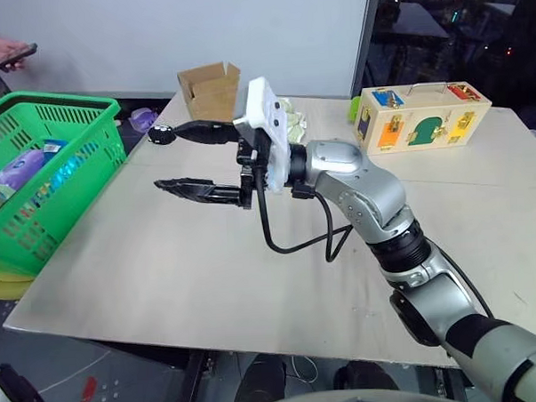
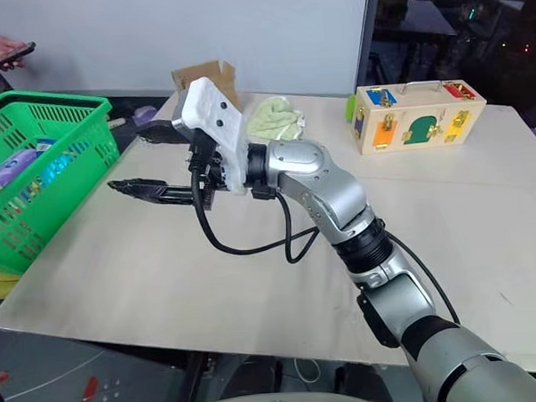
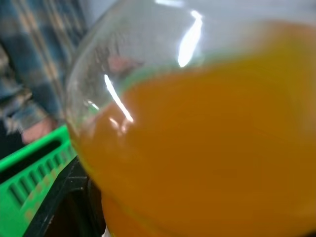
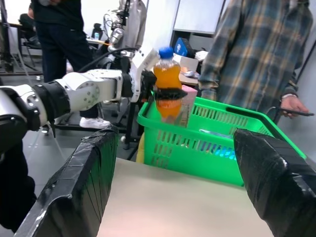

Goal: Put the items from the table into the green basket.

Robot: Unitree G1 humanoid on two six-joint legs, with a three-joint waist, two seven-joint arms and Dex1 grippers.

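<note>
While the orange-drink bottle sits upright, clamped in my left gripper just above the near rim of the green basket, my right gripper hangs spread wide and empty over the table beside that basket.

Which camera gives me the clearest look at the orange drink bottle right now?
The right wrist view: the bottle shows whole, blue cap up, gripped by the left tool beside the green basket. The left wrist view has its orange body pressed close against the lens.
</note>
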